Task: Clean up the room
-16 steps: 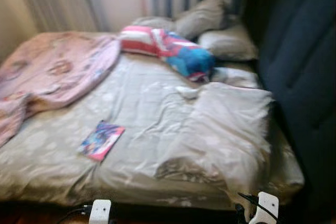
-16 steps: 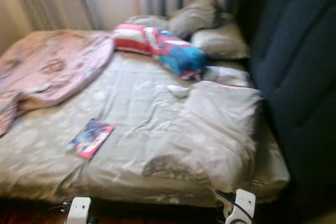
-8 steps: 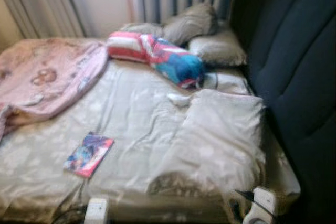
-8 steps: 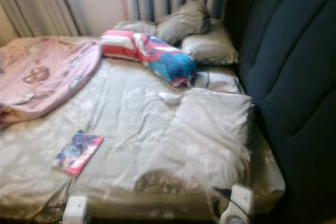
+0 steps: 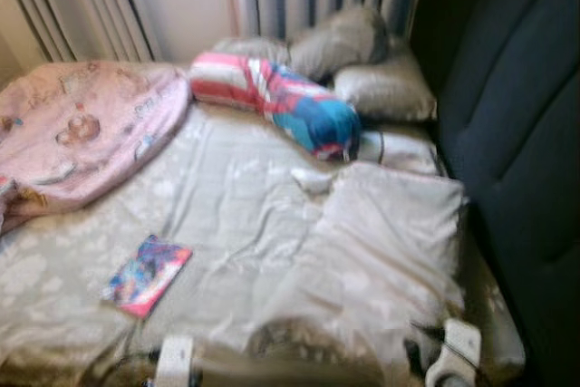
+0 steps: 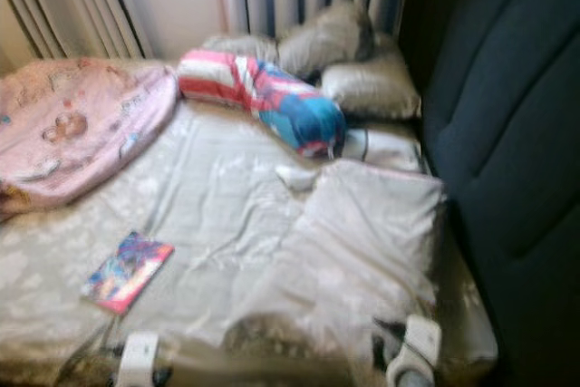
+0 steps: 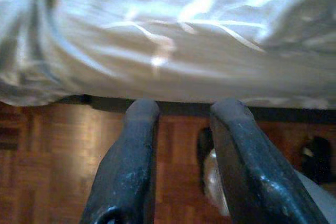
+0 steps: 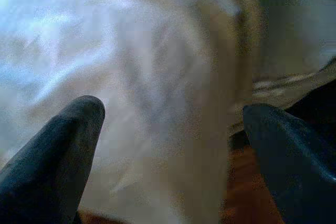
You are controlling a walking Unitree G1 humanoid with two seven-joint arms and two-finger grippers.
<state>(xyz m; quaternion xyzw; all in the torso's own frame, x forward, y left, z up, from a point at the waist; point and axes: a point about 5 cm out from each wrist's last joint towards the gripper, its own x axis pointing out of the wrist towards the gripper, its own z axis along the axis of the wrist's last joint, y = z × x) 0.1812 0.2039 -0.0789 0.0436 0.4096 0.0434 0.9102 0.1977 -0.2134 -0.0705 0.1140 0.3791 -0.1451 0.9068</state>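
Bedroom, messy bed [image 5: 236, 188] | book [image 5: 145, 275] lies loose near the foot, your likely first grab | left gripper [image 7: 181, 111] narrowly parted, empty, low by the mattress edge | right gripper [image 8: 170, 116] spread wide, empty, facing the duvet [image 5: 381, 251]

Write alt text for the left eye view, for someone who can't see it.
An unmade bed with beige sheets holds a colourful book near its front edge, a pink blanket at the left, and a red, white and blue bundle before grey pillows. A dark headboard stands at the right.
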